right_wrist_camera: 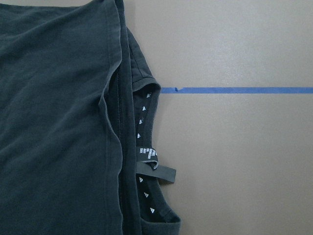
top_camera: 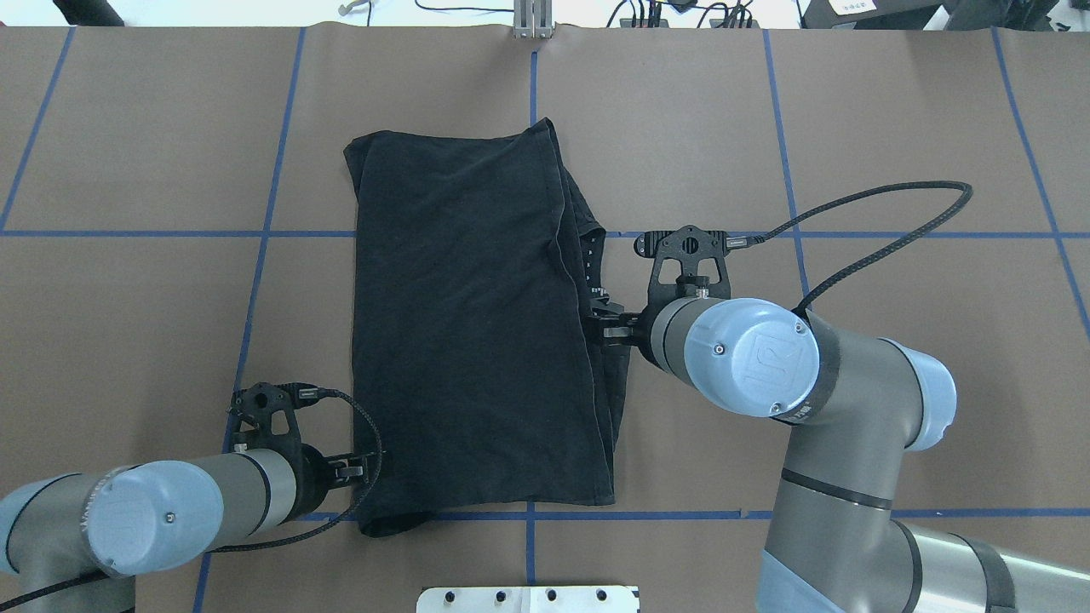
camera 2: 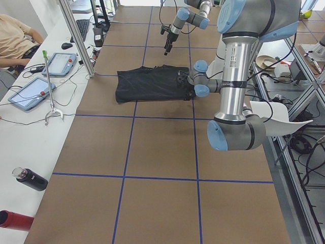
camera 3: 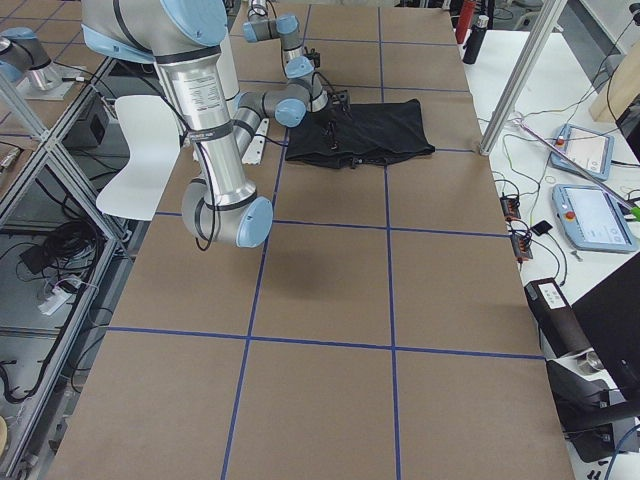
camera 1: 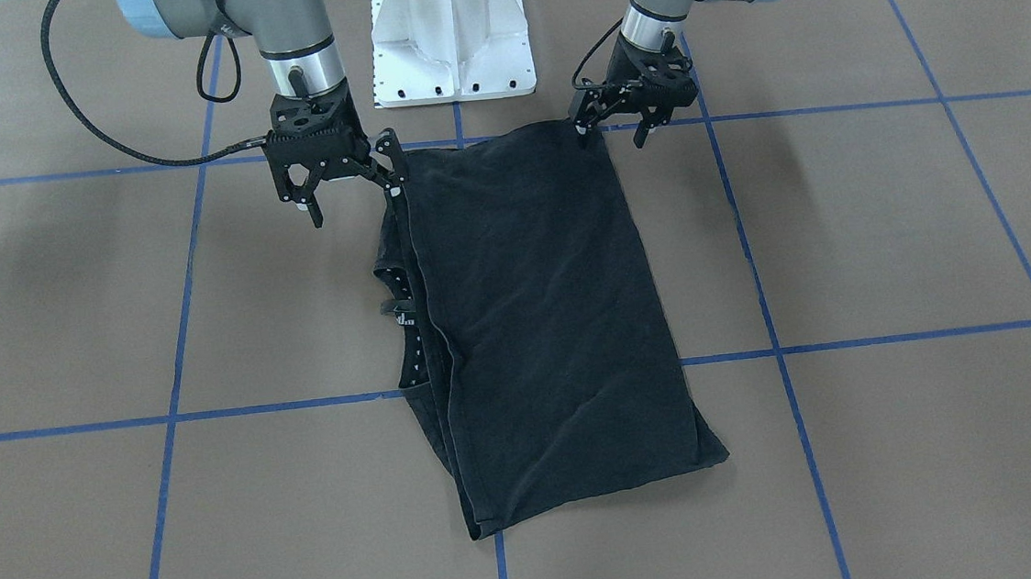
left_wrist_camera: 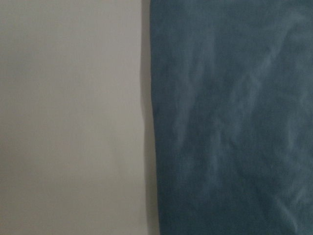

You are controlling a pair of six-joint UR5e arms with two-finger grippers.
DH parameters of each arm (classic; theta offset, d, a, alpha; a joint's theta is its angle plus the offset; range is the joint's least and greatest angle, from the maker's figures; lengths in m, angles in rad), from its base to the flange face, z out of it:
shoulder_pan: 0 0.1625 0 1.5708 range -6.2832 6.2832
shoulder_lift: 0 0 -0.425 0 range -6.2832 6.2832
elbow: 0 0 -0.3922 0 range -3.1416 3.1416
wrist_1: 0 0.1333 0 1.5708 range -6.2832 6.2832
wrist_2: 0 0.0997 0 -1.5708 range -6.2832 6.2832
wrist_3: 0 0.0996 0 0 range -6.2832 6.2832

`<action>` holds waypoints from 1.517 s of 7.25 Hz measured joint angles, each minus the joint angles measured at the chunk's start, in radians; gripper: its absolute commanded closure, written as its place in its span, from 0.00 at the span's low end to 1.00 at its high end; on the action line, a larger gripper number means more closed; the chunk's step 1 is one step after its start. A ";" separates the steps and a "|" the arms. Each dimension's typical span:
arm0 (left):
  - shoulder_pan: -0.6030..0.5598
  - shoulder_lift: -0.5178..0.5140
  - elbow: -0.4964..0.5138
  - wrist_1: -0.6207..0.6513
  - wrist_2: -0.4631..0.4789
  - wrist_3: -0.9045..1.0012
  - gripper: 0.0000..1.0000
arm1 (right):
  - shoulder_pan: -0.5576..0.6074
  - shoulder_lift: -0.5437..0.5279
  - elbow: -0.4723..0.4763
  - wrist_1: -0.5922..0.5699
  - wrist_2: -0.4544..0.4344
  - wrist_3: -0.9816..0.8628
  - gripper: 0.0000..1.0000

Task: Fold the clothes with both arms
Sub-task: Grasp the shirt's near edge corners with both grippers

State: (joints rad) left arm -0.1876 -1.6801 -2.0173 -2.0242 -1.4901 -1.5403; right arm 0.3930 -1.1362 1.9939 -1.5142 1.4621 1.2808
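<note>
The black T-shirt [camera 1: 544, 306] [top_camera: 468, 323] lies flat on the brown table, folded lengthwise, with no logo showing. Its neck opening with small white marks [right_wrist_camera: 146, 161] [top_camera: 596, 285] peeks out along the edge on my right. My left gripper [camera 1: 611, 130] [top_camera: 353, 470] stands open at the shirt's near left corner, one finger beside the cloth. My right gripper [camera 1: 356, 196] [top_camera: 609, 328] is open at the shirt's right edge near the neck, its fingertips well above the cloth. The left wrist view shows only the shirt's edge [left_wrist_camera: 230, 122] on the table.
Blue tape lines [camera 1: 285, 406] grid the table. The white pedestal base [camera 1: 450, 37] stands just behind the shirt. A side bench with tablets [camera 2: 30, 94] and bottles [camera 2: 30, 179] runs along the far side, where a person [camera 2: 15, 35] sits.
</note>
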 measured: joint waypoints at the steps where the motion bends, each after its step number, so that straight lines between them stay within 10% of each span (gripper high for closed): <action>1: 0.015 -0.009 0.000 0.016 0.002 -0.006 0.42 | -0.001 0.000 0.000 0.000 0.000 0.000 0.00; 9: 0.070 -0.013 -0.003 0.044 0.000 -0.010 0.45 | -0.002 0.001 0.000 0.000 -0.002 -0.001 0.00; 11: 0.074 -0.013 -0.002 0.045 0.000 -0.011 0.79 | -0.002 0.001 0.001 0.000 -0.002 -0.001 0.00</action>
State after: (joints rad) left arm -0.1135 -1.6935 -2.0194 -1.9789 -1.4906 -1.5512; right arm 0.3912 -1.1354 1.9949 -1.5140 1.4604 1.2793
